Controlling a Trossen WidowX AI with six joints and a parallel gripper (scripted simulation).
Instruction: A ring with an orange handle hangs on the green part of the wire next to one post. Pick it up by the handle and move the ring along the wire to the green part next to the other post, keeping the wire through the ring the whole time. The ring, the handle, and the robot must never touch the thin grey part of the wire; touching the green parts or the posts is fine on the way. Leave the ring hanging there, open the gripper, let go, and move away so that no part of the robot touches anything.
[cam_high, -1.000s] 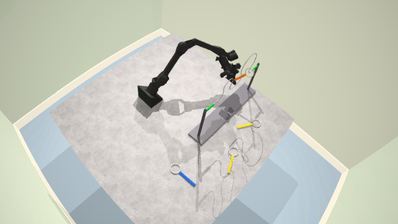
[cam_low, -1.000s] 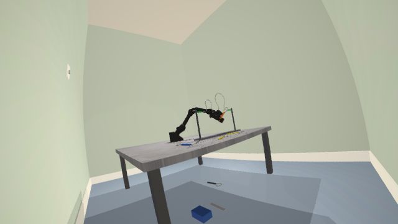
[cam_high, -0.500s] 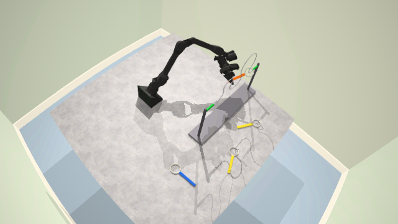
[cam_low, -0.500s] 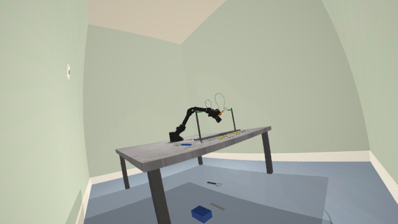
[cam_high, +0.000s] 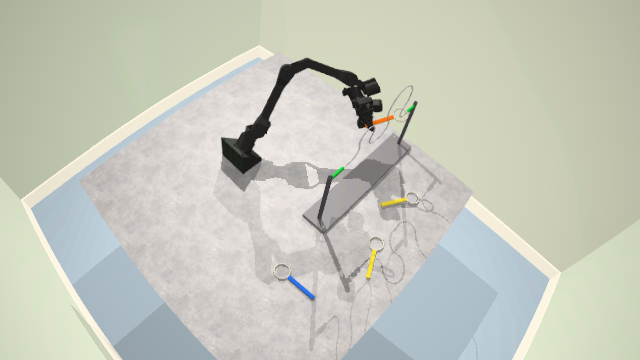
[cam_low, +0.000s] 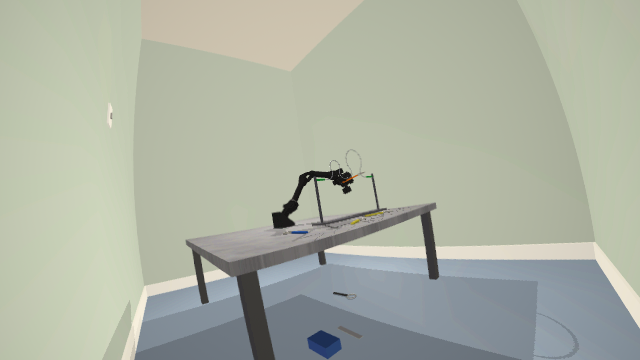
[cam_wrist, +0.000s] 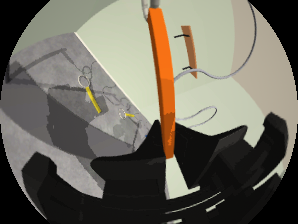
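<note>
Fingers (cam_high: 368, 126): pinching orange handle (cam_high: 383, 120) (cam_low: 350, 179) (cam_wrist: 162, 75), lower end.
Ring (cam_high: 400, 115): at far-post end, just off green part (cam_high: 411, 108) (cam_low: 369, 176), by grey wire (cam_high: 358, 151) (cam_low: 354, 150) (cam_wrist: 250, 50); threading n/c at this res.
Done: grip.
Left: most of wire run, hang on other green (cam_high: 338, 172) (cam_low: 320, 180), release, back off.

1. Two yellow-handled rings (cam_high: 395, 202) (cam_low: 374, 214) (cam_wrist: 93, 100): one nearer, one farther.
2. One blue-handled ring (cam_high: 301, 287) (cam_low: 299, 232).
3. One orange-handled ring (cam_high: 383, 120) (cam_low: 352, 177) (cam_wrist: 162, 75).
4. Two posts (cam_high: 325, 197) (cam_low: 319, 200).
5. Two green wire parts (cam_high: 338, 172) (cam_low: 320, 180).
6. One robot arm (cam_high: 272, 97) (cam_low: 298, 190).
7. One table (cam_high: 175, 200) (cam_low: 225, 250) (cam_wrist: 45, 52).
8. One blue box (cam_low: 325, 345), on the floor.
</note>
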